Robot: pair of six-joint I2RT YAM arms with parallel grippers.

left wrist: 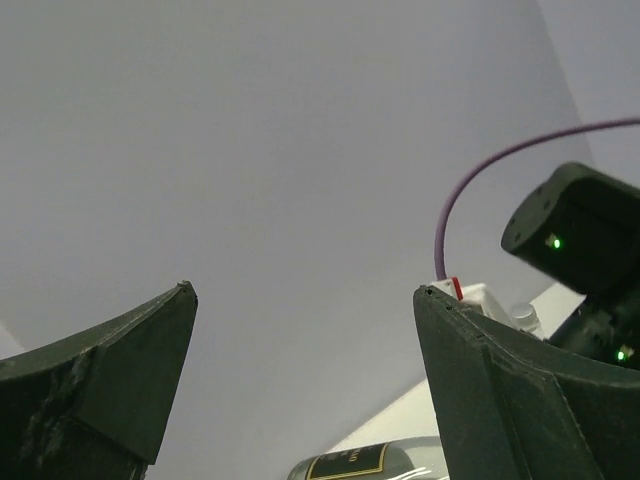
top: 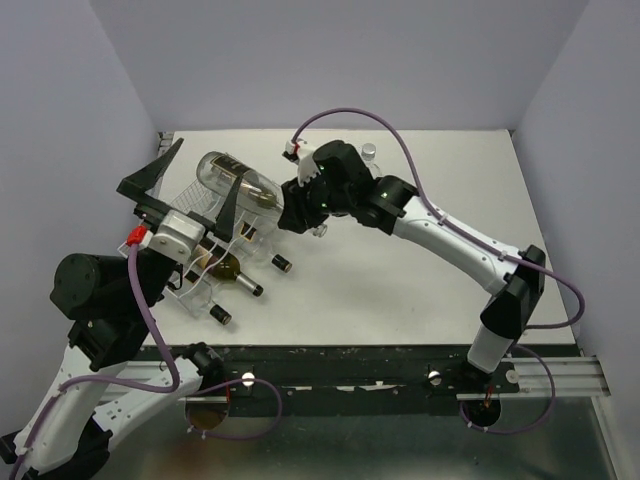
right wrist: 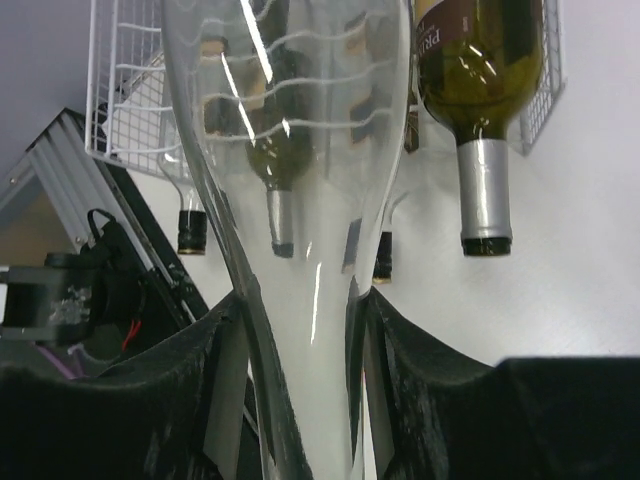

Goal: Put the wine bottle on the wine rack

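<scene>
While right gripper (top: 288,205) clamps bottle (top: 235,185) at the neck | bottle lies over rack (right wrist: 130,100), body away from gripper, roughly parallel to racked bottles (right wrist: 478,70) | left gripper (top: 190,192) spread wide, empty.

LAB BENCH, OVERHEAD AND WRIST VIEWS: A white bench (top: 400,290) sits enclosed by pale grey walls (top: 350,60) on 3 sides. At its left side, 3 dark-tipped bottle necks (top: 250,289) point toward the near right. Close up, a green bottle (right wrist: 480,60) with a dark label and silver neck foil lies on its side. A clear bottle (top: 368,150), partly hidden by the right arm, stands near the bench's far edge. An aluminium rail (top: 560,375) runs along the near edge, beside a black strip (top: 350,355).
</scene>
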